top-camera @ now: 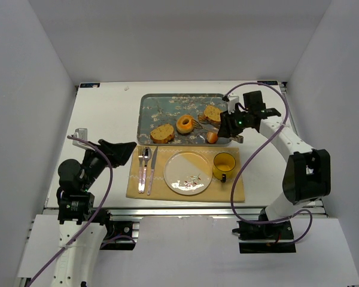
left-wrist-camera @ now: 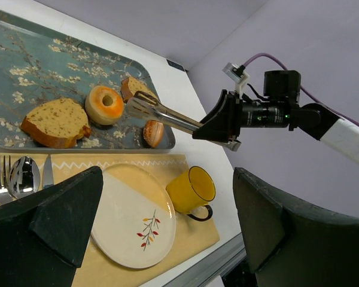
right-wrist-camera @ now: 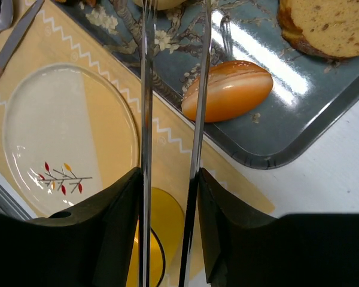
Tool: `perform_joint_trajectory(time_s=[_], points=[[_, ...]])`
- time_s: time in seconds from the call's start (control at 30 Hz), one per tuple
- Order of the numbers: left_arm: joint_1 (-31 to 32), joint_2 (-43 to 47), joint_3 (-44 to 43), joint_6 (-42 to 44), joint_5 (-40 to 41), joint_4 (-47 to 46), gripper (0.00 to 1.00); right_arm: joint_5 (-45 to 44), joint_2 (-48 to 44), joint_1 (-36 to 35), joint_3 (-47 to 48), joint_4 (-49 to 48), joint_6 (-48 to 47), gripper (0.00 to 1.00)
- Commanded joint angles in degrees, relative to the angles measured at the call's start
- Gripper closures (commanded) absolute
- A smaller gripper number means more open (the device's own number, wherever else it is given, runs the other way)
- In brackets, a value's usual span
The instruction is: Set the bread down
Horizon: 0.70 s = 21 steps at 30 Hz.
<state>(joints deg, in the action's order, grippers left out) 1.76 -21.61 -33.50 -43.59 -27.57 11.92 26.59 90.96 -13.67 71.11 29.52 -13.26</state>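
The bread, a golden ring-shaped bagel (top-camera: pixel 184 124), lies on the blue flowered tray (top-camera: pixel 148 110); it also shows in the left wrist view (left-wrist-camera: pixel 103 104). My right gripper (top-camera: pixel 229 124) holds metal tongs (left-wrist-camera: pixel 164 116), whose two arms (right-wrist-camera: pixel 146 89) run between its fingers and stand apart. The tong tips sit right beside the bagel's right side; I cannot tell if they touch it. My left gripper (top-camera: pixel 123 149) is open and empty at the left of the placemat, its jaws wide apart (left-wrist-camera: pixel 167 209).
A white and yellow plate (top-camera: pixel 187 172), a yellow mug (top-camera: pixel 224 166) and cutlery (top-camera: pixel 145 168) lie on the yellow placemat (top-camera: pixel 239 194). Two brown bread slices (top-camera: pixel 162 133) (top-camera: pixel 213 113) and a small solid orange bun (right-wrist-camera: pixel 227 89) are on the tray.
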Motion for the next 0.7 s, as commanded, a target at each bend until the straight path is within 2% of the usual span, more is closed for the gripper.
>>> perform_joint_trajectory(time_s=[0.0, 0.33, 0.67], points=[[-0.18, -0.37, -2.19, -0.17, 0.76, 0.56, 0.02, 1.27, 2.20, -0.04, 3.24, -4.99, 8.23, 0.53], [-0.18, -1.07, -2.80, -0.26, 1.21, 0.73, 0.02, 6.01, 5.72, 0.05, 5.62, -7.19, 16.15, 0.52], [-0.18, -1.51, -2.63, -0.35, 0.94, 0.29, 0.02, 6.90, 5.90, 1.63, 5.09, -7.98, 19.76, 0.54]])
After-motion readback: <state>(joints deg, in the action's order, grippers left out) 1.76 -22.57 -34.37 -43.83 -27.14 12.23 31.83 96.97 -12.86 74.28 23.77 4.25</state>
